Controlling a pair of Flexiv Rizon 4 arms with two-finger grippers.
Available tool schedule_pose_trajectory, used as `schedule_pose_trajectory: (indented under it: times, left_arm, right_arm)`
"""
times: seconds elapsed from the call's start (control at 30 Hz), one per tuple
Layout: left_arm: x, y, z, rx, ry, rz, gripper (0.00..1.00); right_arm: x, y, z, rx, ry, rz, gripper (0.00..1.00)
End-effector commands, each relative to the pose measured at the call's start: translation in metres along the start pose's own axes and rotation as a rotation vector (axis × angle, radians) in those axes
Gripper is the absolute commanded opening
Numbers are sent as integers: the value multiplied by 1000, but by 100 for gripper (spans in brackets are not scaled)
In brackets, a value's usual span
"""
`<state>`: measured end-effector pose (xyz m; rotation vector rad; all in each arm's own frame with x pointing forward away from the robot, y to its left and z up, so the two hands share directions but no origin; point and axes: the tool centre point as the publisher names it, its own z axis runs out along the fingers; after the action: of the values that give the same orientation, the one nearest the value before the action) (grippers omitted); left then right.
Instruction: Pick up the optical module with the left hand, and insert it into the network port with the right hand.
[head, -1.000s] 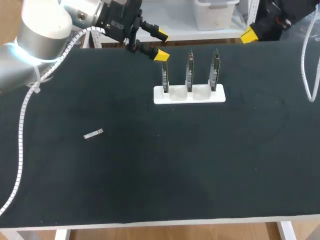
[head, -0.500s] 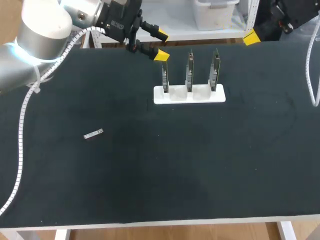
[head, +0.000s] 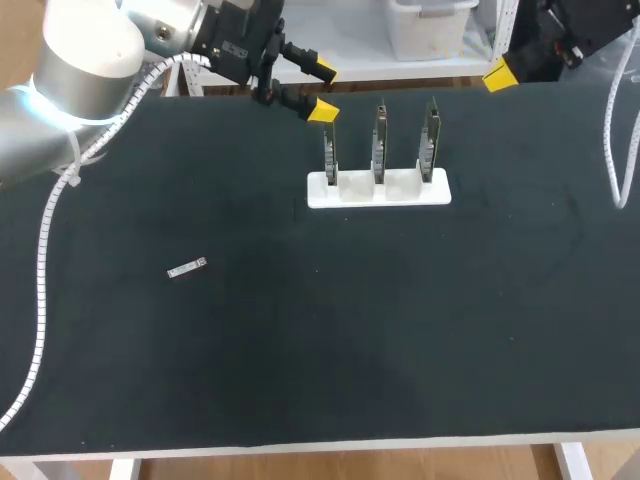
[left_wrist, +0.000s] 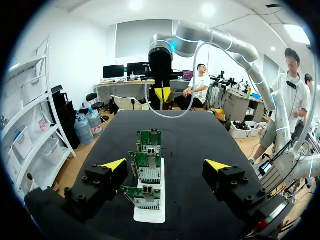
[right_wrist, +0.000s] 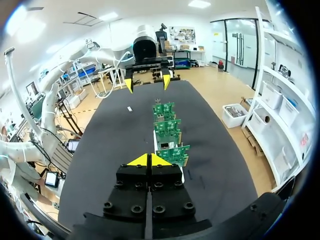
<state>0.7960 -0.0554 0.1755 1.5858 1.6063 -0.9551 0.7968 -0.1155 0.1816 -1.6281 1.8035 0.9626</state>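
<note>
A black worktop (head: 400, 350) with a pale front edge fills most of the head view. In the upper middle of the frame a white holder (head: 378, 190) sits on it, with three green network cards (head: 380, 145) standing upright in it, side by side in a row. Well apart from it, at the left middle, a small silver optical module (head: 186, 269) lies flat on the black surface, slightly askew.

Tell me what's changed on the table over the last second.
Only the right tool moved: it shifted slightly at the far right corner, and its cable swayed. Nothing was grasped or released. The left tool hangs open as before beside the card holder, and the optical module lies untouched on the table.
</note>
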Motion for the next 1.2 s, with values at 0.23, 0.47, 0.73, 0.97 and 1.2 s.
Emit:
schedule_pose_trajectory:
  times: [0.23, 0.47, 0.73, 0.97, 1.2]
  left_arm:
    - [0, 1, 0, 2, 1, 1, 100]
    - [0, 1, 0, 2, 1, 1, 100]
    - [0, 1, 0, 2, 1, 1, 100]
    - [0, 1, 0, 2, 1, 1, 100]
    - [0, 1, 0, 2, 1, 1, 100]
  right_arm:
    - [2, -7, 0, -26, 7, -4, 0]
    - [2, -9, 0, -29, 9, -5, 0]
    - [1, -9, 2, -35, 9, -11, 0]
    - [2, -8, 4, -17, 18, 22, 100]
    - [2, -8, 4, -17, 18, 22, 100]
